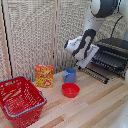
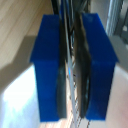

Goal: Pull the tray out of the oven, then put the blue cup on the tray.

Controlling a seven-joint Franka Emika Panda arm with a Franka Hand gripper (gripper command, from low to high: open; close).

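- Tray (image 1: 107,60) first: it's the dark wire rack sitting in the mouth of the oven (image 1: 114,54), over at the exterior view's right, with the drop-down door (image 1: 95,74) hanging open below and in front of it.
- Gripper (image 1: 91,56) is right at the tray's front edge. In the wrist view the two blue finger pads (image 2: 47,70) are squeezed in on thin dark bars running between them (image 2: 70,70), so it looks clamped onto the tray's front wire.
- Arm (image 1: 86,35) comes down from the top of the exterior view, white and black, bent toward the oven.
- Blue cup (image 1: 69,75) is standing upright on the wooden table (image 1: 95,105), just ahead of the open door and apart from the tray. Handle sticks out toward the exterior view's left.
- Red bowl (image 1: 70,90) sits just in front of the cup, very close; can't tell if they touch.
- Yellow-orange box (image 1: 44,76) stands upright to the exterior view's left of the cup, near the backdrop.
- Red basket (image 1: 20,100) takes up the near left corner, well apart from the oven.
- Backdrop is a pale woven folding screen (image 1: 35,35).
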